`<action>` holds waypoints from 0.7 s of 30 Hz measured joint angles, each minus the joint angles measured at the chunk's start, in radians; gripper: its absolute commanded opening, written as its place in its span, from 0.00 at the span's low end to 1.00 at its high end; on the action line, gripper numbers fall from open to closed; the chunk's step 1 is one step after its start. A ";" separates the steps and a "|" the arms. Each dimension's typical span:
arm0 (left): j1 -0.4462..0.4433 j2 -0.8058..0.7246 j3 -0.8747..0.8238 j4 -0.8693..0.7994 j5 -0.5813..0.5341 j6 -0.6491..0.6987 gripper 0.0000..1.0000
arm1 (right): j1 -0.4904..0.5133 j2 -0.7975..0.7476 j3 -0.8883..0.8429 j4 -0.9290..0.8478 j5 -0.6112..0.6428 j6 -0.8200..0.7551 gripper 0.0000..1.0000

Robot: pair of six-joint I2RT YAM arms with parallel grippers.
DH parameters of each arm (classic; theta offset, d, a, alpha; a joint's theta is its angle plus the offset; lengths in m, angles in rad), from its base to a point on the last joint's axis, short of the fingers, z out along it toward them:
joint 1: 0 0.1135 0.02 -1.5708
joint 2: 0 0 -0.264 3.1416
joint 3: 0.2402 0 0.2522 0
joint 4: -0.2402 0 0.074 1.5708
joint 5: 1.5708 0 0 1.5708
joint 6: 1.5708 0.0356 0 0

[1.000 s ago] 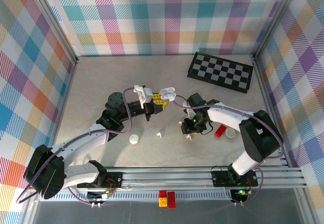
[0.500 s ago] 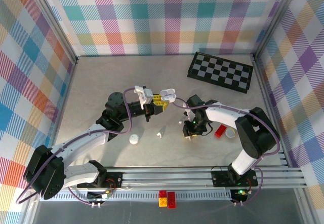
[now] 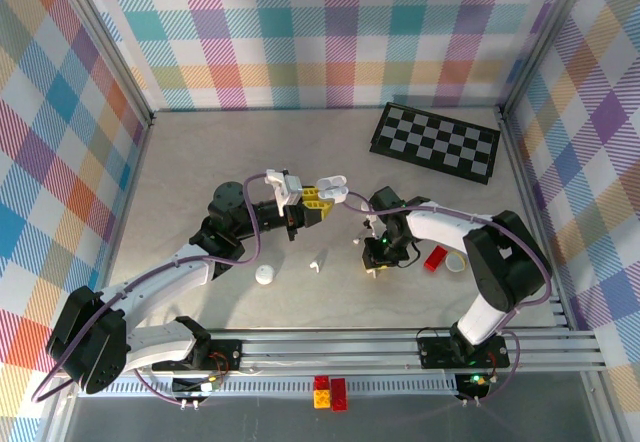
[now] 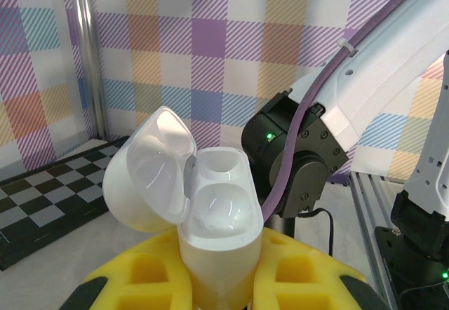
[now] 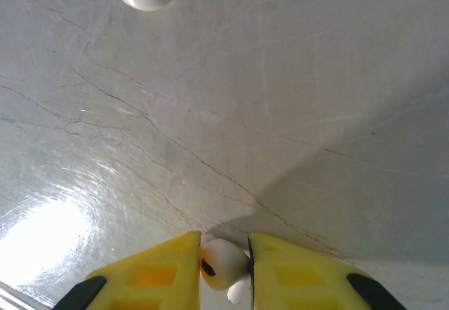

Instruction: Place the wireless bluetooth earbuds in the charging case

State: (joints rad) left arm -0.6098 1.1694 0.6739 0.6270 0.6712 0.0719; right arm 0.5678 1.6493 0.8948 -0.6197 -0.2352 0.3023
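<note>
Right pincer (image 5: 224, 268) nipped shut on a white earbud (image 5: 222, 264), bottom centre, down at the worktop (image 5: 245, 113); left pincer (image 4: 217, 285) clamps the open case (image 4: 219, 212), lower centre: lift straight, then line stem with an empty socket.

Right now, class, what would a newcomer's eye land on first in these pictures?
The open white charging case, its lid flipped back, is clamped in the left gripper over the middle of the table. Next comes the right gripper, pinching a white earbud down on the table. The black-and-white checkerboard lies at the far right.
</note>
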 measured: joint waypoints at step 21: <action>0.000 0.040 -0.017 0.000 -0.041 0.000 0.00 | -0.027 -0.406 -0.160 0.264 0.119 0.023 0.21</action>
State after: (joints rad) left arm -0.6098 1.2098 0.6567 0.6273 0.6300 0.0723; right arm 0.5411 1.2438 0.7345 -0.3557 -0.1162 0.3248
